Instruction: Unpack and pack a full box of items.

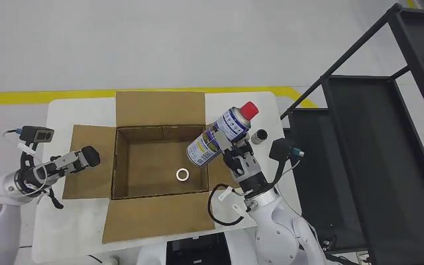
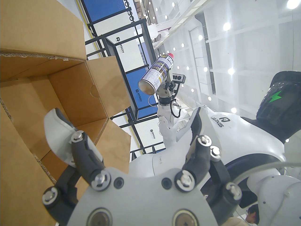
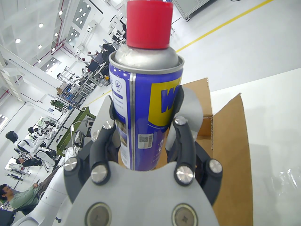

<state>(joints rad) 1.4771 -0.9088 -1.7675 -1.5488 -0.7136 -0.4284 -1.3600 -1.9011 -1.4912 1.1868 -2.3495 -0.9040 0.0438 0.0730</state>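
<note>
One red-capped spray can (image 1: 222, 136) hangs tilted above the cardboard box's (image 1: 159, 109) right wall in the top view; the left gripper (image 2: 127, 123) gapes empty beside the box; the right gripper (image 3: 148, 105) clamps the can around the middle of its body.

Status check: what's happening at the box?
Right gripper shut on spray can, tilted over box edge. Left gripper open, empty, beside box. Path clear; small ring inside box.
</note>
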